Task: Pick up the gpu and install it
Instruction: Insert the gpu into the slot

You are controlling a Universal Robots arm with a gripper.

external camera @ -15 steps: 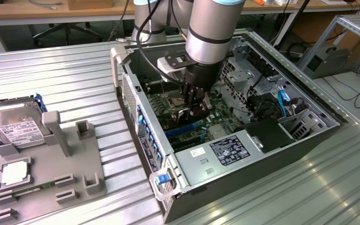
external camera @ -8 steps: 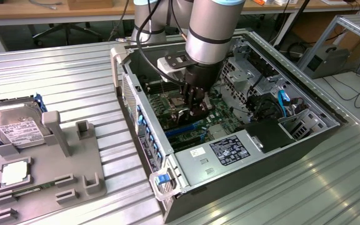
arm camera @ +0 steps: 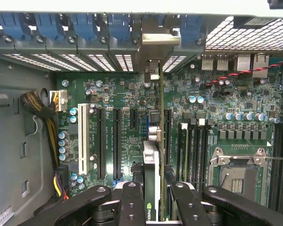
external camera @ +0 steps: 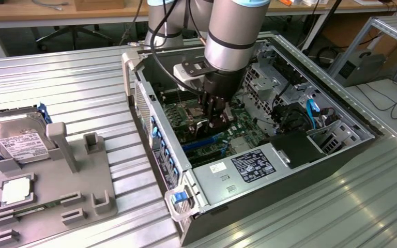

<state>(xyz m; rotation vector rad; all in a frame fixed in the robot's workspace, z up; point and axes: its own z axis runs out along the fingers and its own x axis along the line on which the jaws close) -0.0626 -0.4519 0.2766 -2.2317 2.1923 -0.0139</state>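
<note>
Claw [arm camera: 153,190] clamped on the gpu [arm camera: 152,155] — 2 black fingers [arm camera: 132,197] press its 2 faces, and the card stands on edge between them. The arm points down into the open computer case [external camera: 138,88], which lies on its side on the slatted metal bench [external camera: 67,72].

Directly beneath the claw is the green motherboard [arm camera: 127,94]. The gpu runs forward from the claw toward the case's rear wall. Its silvery bracket [arm camera: 153,70] is at the far end, close against the row of blue slot clips [arm camera: 85,26]. Long black expansion slots [arm camera: 100,141] lie on 1 side of the card. The memory slots [arm camera: 193,146] and the processor socket [arm camera: 238,174] lie on the other.

Cannot tell whether the card's lower edge sits in a slot or just above it.

Well away from the claw, outside the case on the exterior view's left — a grey holder [external camera: 81,191] carrying a hard drive [external camera: 16,139] and a small square chip [external camera: 16,190].
</note>
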